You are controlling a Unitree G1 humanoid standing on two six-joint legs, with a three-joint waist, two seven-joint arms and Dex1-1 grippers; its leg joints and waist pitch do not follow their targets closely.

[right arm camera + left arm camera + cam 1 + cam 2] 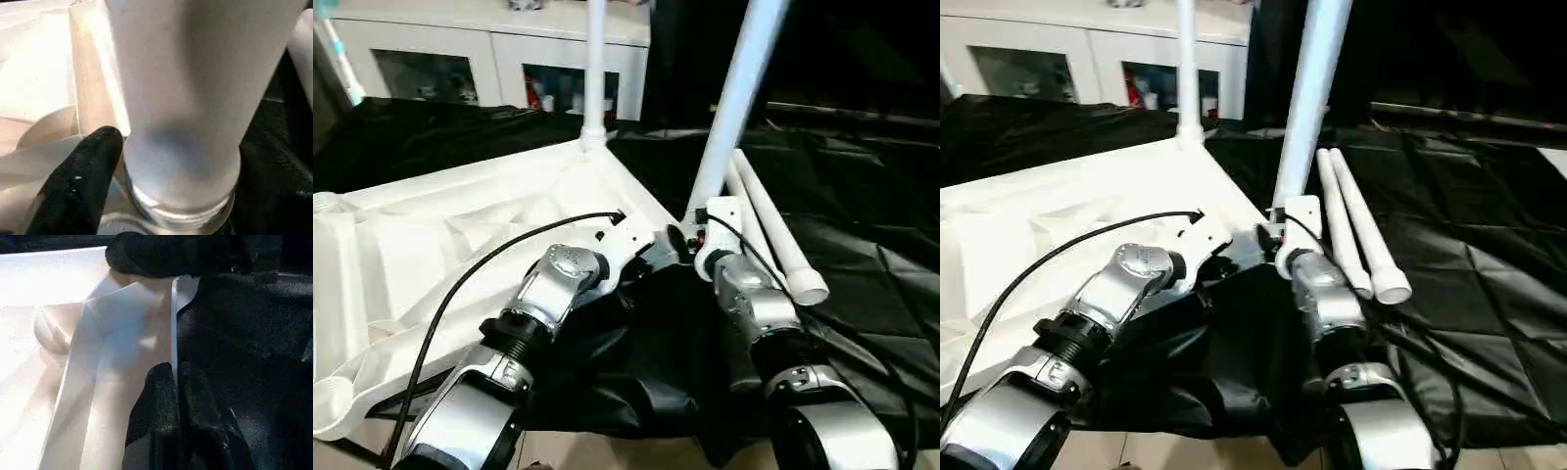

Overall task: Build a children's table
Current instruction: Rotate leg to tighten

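Note:
The white table top (460,225) lies underside up on a black cloth. One white leg (595,69) stands upright in its far corner socket. A second leg (734,108) leans at the near right corner, and its lower end (181,196) with a silvery ring sits at the socket there. My right gripper (690,238) is at the base of this leg. My left gripper (174,374) is shut on the thin rim of the table top (122,333) beside that corner. Two more legs (773,235) lie side by side on the cloth to the right.
The black cloth (862,294) covers the work table around and under the top. A white cabinet with glass doors (489,59) stands at the back. Open round sockets (328,401) show at the top's left corners. Black cables run along both forearms.

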